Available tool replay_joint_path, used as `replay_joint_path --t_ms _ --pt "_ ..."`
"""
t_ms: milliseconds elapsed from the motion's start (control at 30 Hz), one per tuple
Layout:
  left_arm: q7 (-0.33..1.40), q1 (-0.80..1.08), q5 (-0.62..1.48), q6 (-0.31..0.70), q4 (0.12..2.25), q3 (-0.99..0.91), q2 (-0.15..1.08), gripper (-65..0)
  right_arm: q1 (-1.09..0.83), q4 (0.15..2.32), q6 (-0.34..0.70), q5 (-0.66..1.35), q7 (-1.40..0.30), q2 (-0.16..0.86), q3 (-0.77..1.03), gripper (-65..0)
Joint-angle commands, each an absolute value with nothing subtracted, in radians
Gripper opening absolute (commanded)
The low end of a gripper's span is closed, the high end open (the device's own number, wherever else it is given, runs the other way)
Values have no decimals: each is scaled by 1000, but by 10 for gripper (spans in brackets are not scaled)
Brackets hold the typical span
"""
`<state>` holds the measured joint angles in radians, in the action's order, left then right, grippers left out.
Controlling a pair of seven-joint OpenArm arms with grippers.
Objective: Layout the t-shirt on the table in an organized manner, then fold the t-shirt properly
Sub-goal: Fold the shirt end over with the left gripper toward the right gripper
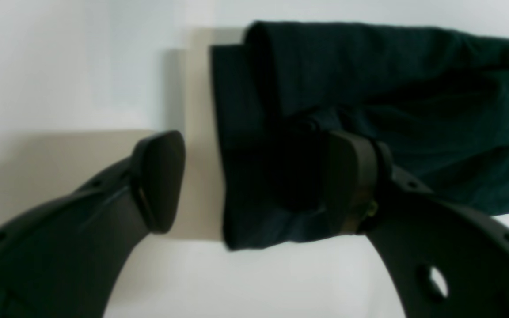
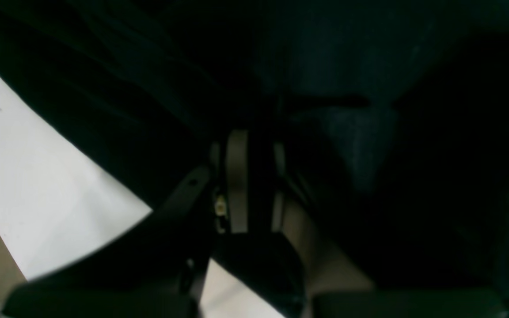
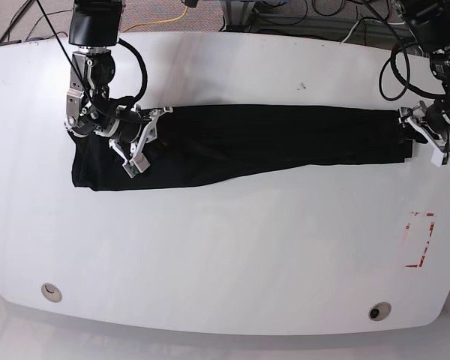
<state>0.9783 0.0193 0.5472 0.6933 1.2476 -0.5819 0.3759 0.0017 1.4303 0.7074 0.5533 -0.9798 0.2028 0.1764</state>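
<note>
The black t-shirt (image 3: 270,135) lies as a long narrow strip across the white table (image 3: 225,255), from left to right. My left gripper (image 3: 418,135) stands open at the strip's right end. In the left wrist view, one finger (image 1: 157,181) is above bare table (image 1: 60,66) and the other is above the t-shirt (image 1: 391,79), with the cloth's edge between them under the left gripper (image 1: 254,181). My right gripper (image 3: 139,146) sits on the strip's left part. In the right wrist view the right gripper (image 2: 256,176) is shut on the t-shirt (image 2: 104,88), which fills most of the frame.
A red dashed rectangle (image 3: 420,240) marks the table at the right front. Two round grommets (image 3: 51,292) (image 3: 379,310) sit near the front edge. Black cables (image 3: 367,30) hang behind the far edge. A small dark scuff (image 3: 303,86) lies behind the shirt.
</note>
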Motion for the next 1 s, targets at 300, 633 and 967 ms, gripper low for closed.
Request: replay_joint_path --t_ms 300,633,967 --pt "964 13 567 698 1259 -481 394 -203 7 1434 698 518 -1009 216 177 -579" --pt "964 15 564 698 1260 -478 392 -262 7 1434 698 518 -1009 216 182 -580" --pt "964 10 564 698 1260 -478 392 -621 7 1434 698 518 -1009 216 183 -580"
